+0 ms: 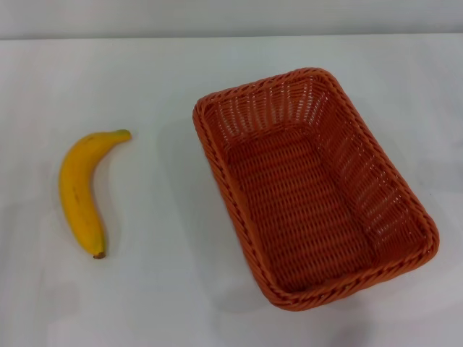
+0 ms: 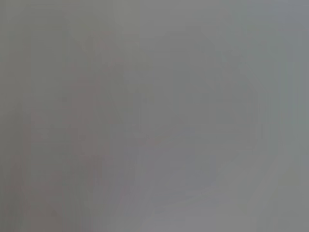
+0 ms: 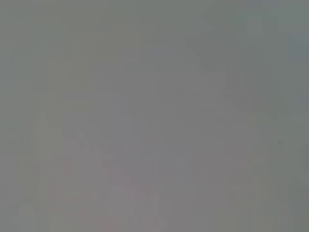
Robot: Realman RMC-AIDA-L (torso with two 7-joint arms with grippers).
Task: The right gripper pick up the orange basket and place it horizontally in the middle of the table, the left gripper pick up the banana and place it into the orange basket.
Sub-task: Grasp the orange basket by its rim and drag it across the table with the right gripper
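In the head view the orange basket (image 1: 311, 188) stands upright on the white table (image 1: 166, 289), right of centre, its long side running diagonally from the far middle toward the near right; its inside holds nothing. The banana (image 1: 81, 189) lies on the left side of the table, greenish stem pointing to the far right, brown end toward me. A hand's width of bare table separates the two. Neither gripper appears in any view. Both wrist views show only a plain grey surface.
The table's far edge runs across the top of the head view, with a grey wall (image 1: 231, 16) behind it. Nothing else lies on the tabletop.
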